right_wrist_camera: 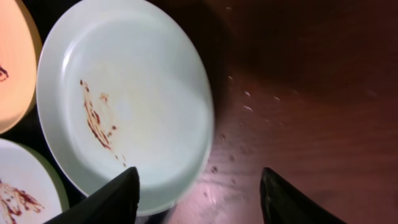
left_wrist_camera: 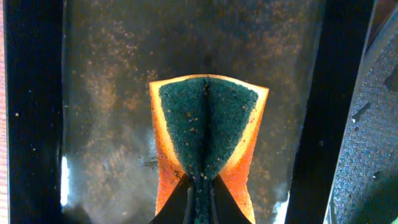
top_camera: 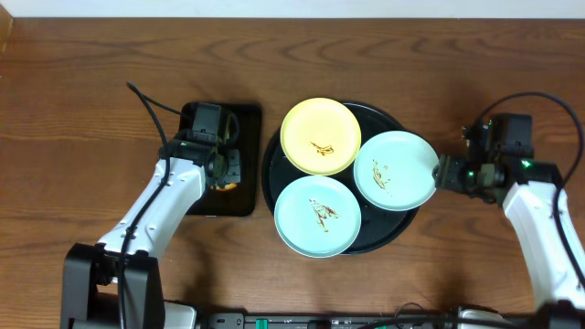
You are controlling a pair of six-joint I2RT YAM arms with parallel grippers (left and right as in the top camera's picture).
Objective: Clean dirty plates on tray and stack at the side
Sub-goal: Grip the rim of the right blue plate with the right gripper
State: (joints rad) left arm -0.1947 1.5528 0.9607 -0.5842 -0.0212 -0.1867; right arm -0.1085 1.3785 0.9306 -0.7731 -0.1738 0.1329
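The round black tray [top_camera: 271,178] holds three smeared plates: the pale yellow plate [top_camera: 320,135] at the back, a mint-blue plate [top_camera: 395,171] on the right and another mint-blue plate [top_camera: 317,216] at the front. My right gripper [top_camera: 446,174] is open at the right plate's outer edge. In the right wrist view the right gripper [right_wrist_camera: 199,190] straddles that plate's rim [right_wrist_camera: 124,106], one finger over the plate and one over the wood. My left gripper [top_camera: 225,169] is shut on an orange sponge with a green scouring face [left_wrist_camera: 205,124], pinched into a fold over the rectangular tray.
The smaller rectangular black tray [top_camera: 239,201] lies left of the round tray, its floor wet and speckled [left_wrist_camera: 112,93]. Bare wood tabletop [top_camera: 457,265] lies to the right of the round tray and along the back. Arm cables loop above both wrists.
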